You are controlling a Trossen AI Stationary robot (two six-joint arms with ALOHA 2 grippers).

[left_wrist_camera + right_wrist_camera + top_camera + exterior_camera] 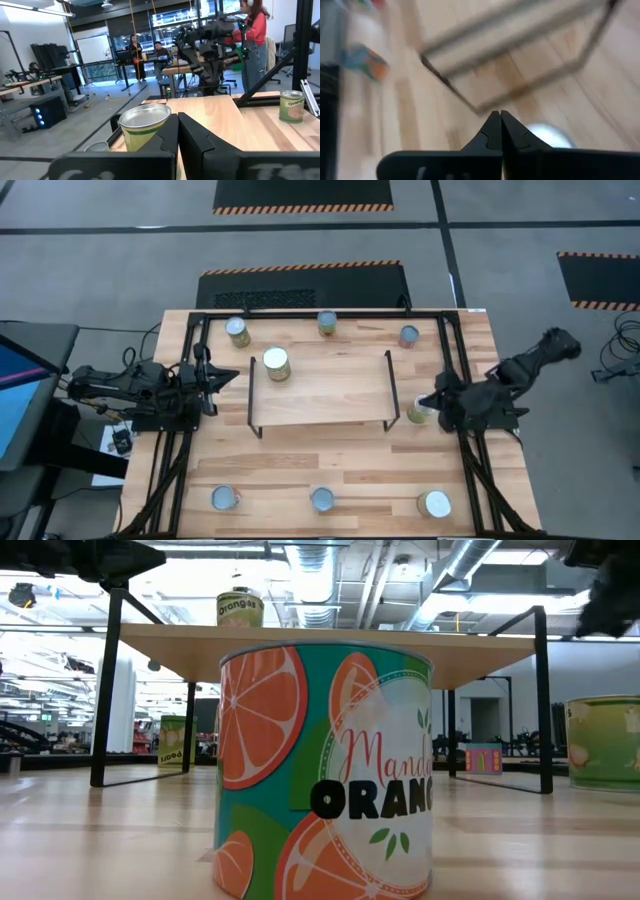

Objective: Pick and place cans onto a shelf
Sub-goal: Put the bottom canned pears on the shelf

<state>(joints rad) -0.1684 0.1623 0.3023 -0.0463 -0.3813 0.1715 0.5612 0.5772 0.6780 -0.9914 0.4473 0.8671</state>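
The shelf (320,388) stands mid-table on black wire legs, and one can (276,363) stands upright on its left end. Several more cans stand on the tabletop: three along the far edge (327,323), three along the near edge (322,499), and one (421,412) just right of the shelf. My left gripper (228,375) is shut and points level at the shelf's left end; in the left wrist view its fingers (177,130) are just short of the shelf's can (145,122). My right gripper (428,402) is shut and tilts down above the can beside the shelf (547,135), clear of it.
A black metal frame (455,360) runs along the table's far, left and right sides. In the low view an orange-labelled can (325,770) fills the foreground, with the shelf board (320,640) behind it. People stand in the room beyond the table (252,35).
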